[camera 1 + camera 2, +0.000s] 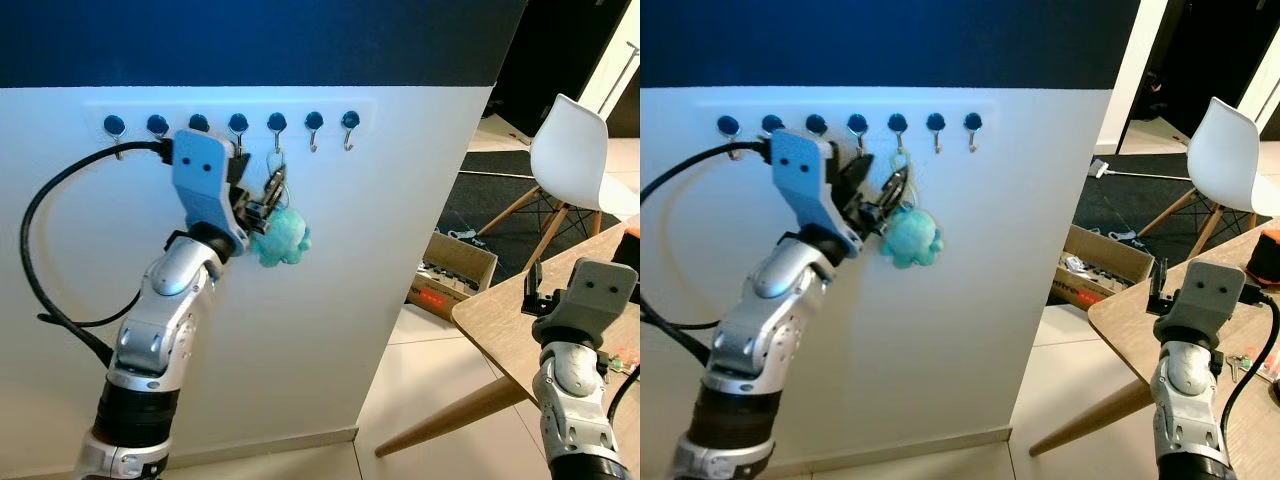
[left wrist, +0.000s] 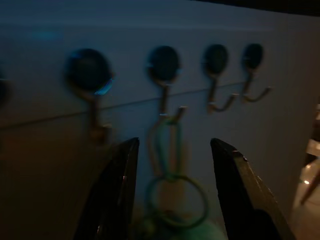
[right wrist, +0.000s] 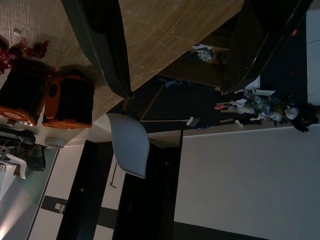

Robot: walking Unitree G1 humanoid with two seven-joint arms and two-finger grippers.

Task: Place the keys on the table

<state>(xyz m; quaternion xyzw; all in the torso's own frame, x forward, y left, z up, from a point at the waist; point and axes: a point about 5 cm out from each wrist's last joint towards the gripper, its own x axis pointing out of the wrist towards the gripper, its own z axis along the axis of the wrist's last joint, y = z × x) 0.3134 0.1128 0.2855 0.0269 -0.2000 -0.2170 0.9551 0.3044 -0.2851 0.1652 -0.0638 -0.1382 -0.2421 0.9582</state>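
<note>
The keys, a bunch on a ring with a fluffy turquoise plush charm (image 1: 281, 238), hang by a green loop (image 2: 168, 145) from one of the round blue-capped metal wall hooks (image 1: 277, 123) in the row on the white wall, so they must be lifted up and off before anything can go to the light wooden table (image 1: 520, 335) at my right. I hold my left gripper (image 1: 262, 205) raised against the wall for that reason, level with the ring and just above the charm. Its two black fingers (image 2: 118, 192) are spread apart, one on each side of the loop and ring, gripping nothing yet. The wrist view is dim and blurred, so I think they are not touching the ring, but I cannot be sure. My right gripper (image 1: 534, 284) waits over the table's edge, its fingers parted and empty.
</note>
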